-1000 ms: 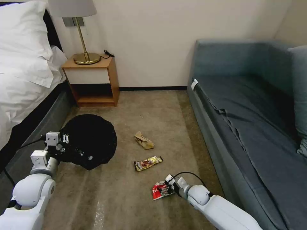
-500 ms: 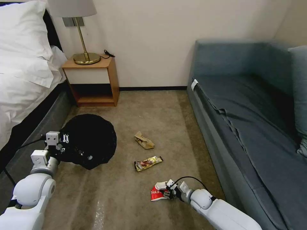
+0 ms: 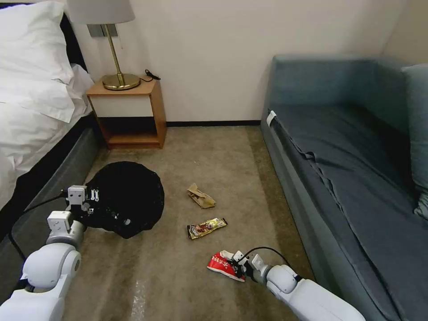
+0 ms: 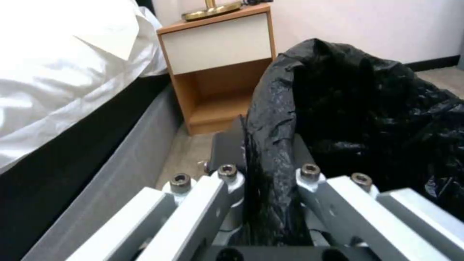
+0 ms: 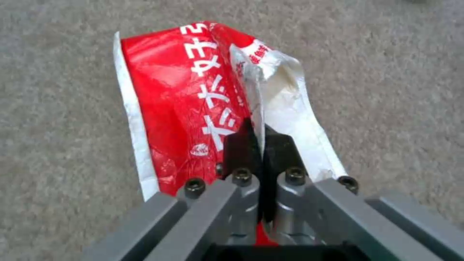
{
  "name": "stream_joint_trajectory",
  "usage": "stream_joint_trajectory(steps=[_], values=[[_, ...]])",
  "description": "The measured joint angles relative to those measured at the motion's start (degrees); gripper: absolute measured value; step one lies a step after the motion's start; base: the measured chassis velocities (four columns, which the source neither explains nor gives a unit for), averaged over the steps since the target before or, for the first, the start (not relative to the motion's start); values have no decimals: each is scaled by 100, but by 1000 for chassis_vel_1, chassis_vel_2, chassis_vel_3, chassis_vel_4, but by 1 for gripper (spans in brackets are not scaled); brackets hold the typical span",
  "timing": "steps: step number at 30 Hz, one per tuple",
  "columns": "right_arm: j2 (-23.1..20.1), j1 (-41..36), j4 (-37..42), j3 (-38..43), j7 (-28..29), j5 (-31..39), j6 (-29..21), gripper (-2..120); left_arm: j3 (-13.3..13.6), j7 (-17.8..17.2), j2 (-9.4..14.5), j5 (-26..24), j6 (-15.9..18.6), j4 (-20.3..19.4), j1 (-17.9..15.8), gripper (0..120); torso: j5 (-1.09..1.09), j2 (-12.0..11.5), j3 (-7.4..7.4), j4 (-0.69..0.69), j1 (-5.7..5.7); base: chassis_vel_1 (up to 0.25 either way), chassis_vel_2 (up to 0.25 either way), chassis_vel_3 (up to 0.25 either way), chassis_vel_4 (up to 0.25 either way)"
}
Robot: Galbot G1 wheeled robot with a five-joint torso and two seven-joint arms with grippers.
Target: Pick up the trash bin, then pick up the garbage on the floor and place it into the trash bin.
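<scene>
The trash bin (image 3: pixel 127 198) shows as a round mass of crinkly black bag on the carpet beside the bed. My left gripper (image 3: pixel 91 208) is shut on its bag-covered rim (image 4: pixel 270 174). At the front of the carpet my right gripper (image 3: pixel 236 269) is shut on the red-and-white wrapper (image 3: pixel 223 265), pinching a fold of it (image 5: pixel 193 101) just above the floor. A brown-gold snack wrapper (image 3: pixel 206 228) and a tan crumpled paper bag (image 3: pixel 200 196) lie on the carpet between the two arms.
A bed with white bedding (image 3: pixel 31 98) runs along the left. A wooden nightstand (image 3: pixel 129 111) with a brass lamp (image 3: pixel 117 44) stands against the far wall. A blue-grey sofa (image 3: pixel 352 160) lines the right side. Open carpet (image 3: pixel 214 151) lies between them.
My right gripper closed on the red-and-white wrapper and turned it slightly on the carpet. The left arm and bin shifted only a little.
</scene>
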Motion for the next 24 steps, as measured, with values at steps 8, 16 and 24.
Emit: stream_joint_trajectory(steps=[8,16,24], values=[[-60,-5,94,102,12,10,20,0,-4,11,-38,16,-25,12,0,6,0,0,0,-1,0,0,0,0,0],[72,215,144,402,0,-18,387,0,62,48,-242,78,-5,-35,64,6,0,0,0,-1,0,0,0,0,0],[102,943,445,733,-194,38,642,0,151,55,-394,231,-39,33,39,6,0,0,1,1,0,0,0,0,0]])
